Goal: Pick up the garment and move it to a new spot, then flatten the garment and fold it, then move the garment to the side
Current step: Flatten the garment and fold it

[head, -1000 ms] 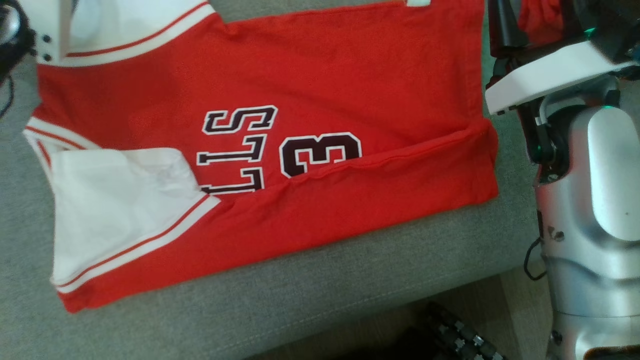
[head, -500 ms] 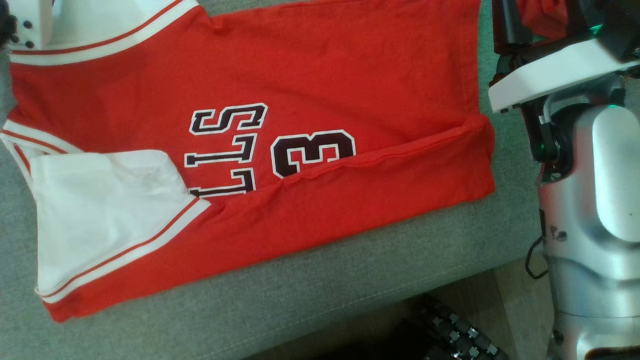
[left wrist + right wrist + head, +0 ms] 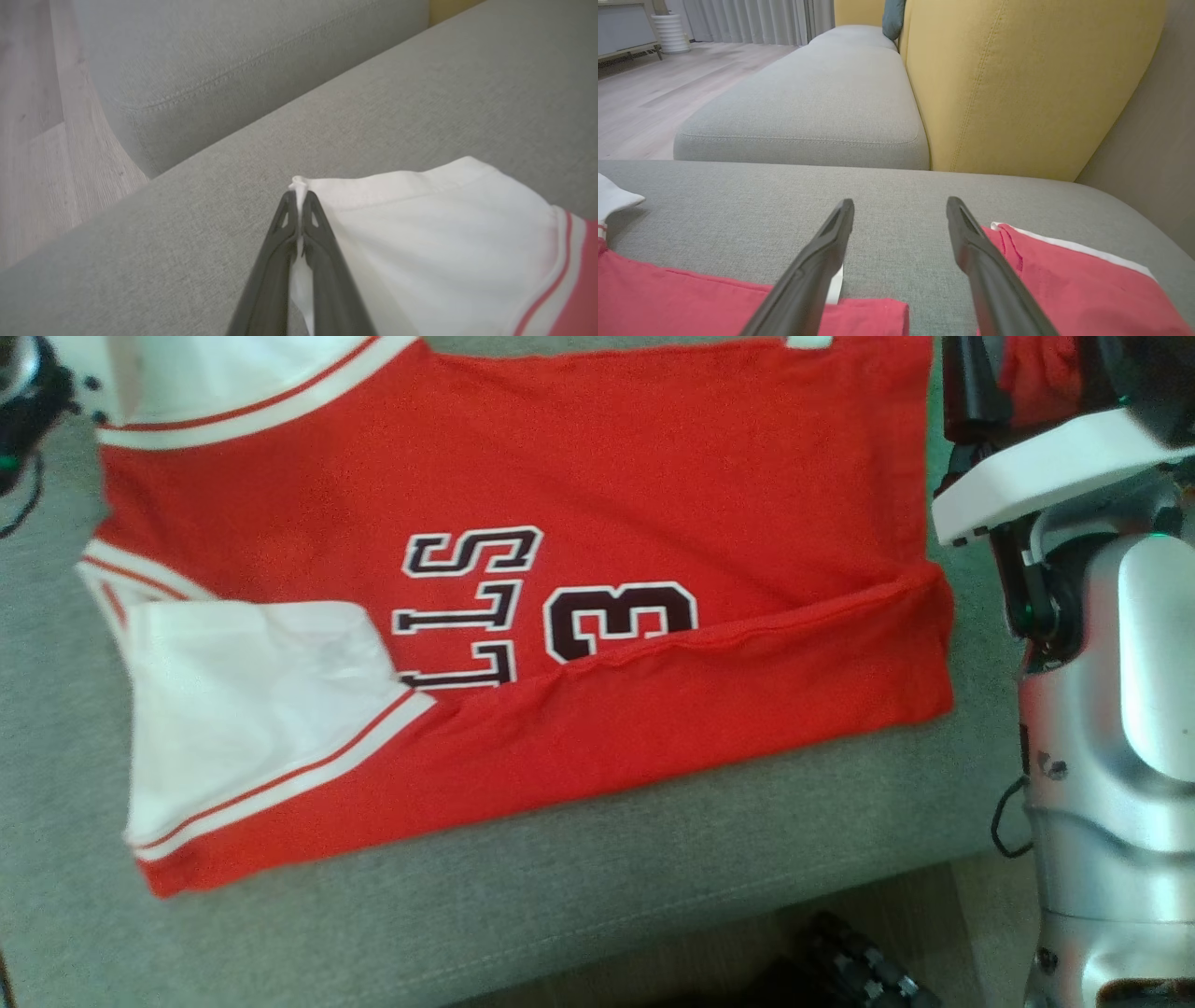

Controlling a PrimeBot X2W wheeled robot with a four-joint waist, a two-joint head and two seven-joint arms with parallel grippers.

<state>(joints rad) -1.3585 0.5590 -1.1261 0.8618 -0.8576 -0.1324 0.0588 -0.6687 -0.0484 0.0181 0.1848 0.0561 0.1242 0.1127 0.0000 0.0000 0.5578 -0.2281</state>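
Between the tips of your left gripper [image 3: 299, 200], closed tight, is the white sleeve corner [image 3: 299, 183] of the jersey [image 3: 653, 457], spread on the sofa [image 3: 560, 896]. Your right gripper [image 3: 900, 205] is wide open, empty, over the red edge. Cloth seems light, limp: take corners.

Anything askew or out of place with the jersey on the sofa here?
Yes. The jersey has its near long edge flapped over at a slant, hiding part of the number 3 and the letters beside it, so it does not lie flat. The left gripper pinches a corner of the white sleeve.
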